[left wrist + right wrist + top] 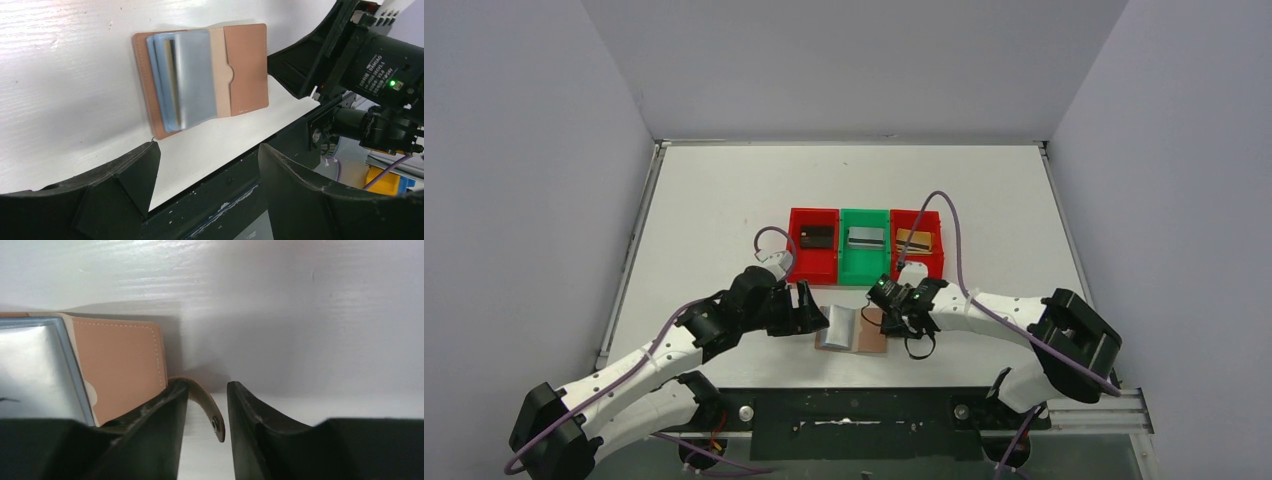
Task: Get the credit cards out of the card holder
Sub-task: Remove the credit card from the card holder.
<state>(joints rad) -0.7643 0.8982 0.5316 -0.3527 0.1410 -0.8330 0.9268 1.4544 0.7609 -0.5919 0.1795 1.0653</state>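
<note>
Holder [864,340] lies open. L gripper [207,150] wide apart just left of it. R gripper [207,386] slightly apart, straddling its tab [212,415].

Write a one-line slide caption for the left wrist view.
Card holder lies open on the white table, grey-blue slots up, ahead of the open left tool.

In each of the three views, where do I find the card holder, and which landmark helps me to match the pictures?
Top external: the card holder lies low in the centre, just in front of the green bin.
Left wrist: upper centre, lying open on the table.
Right wrist: left side, middle height.
Shared landmark: its shiny grey-blue inner flap.
</note>
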